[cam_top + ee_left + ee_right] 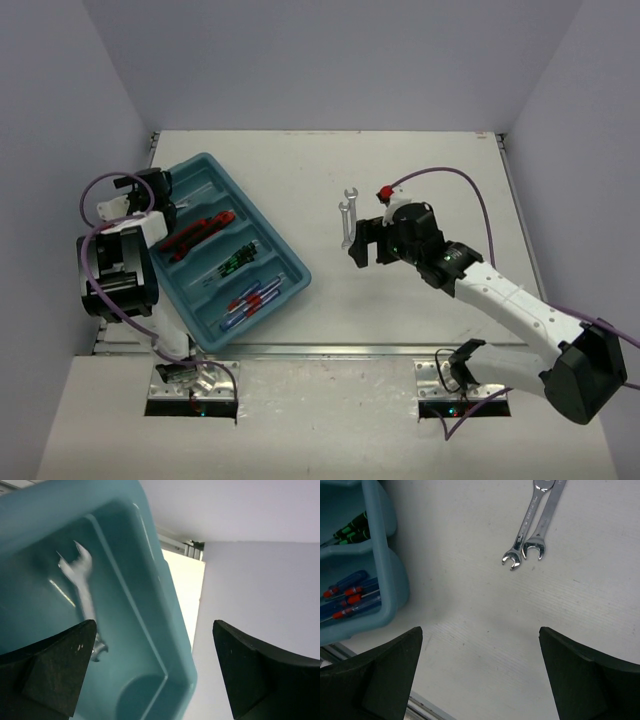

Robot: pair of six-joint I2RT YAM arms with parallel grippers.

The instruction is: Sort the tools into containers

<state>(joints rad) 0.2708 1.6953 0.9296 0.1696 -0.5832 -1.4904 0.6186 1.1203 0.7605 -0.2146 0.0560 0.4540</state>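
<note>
The teal tray (290,262) lies at the left with its long compartments running diagonally. It holds red-handled pliers (200,232), black screwdrivers with green marks (236,260) and blue-and-red screwdrivers (250,298). My left gripper (148,188) is open and empty over the tray's far-left compartment, where a silver wrench (83,587) lies. Two silver wrenches (347,213) lie side by side on the table. My right gripper (369,250) is open and empty just near and right of them. They show at the top of the right wrist view (534,527), beyond the fingers.
White table with walls left, back and right. The tray's near-right end (395,582) shows in the right wrist view, with green-marked (350,532) and blue-and-red (350,597) screwdrivers inside. The tray's rim (172,610) runs between the left fingers (60,670).
</note>
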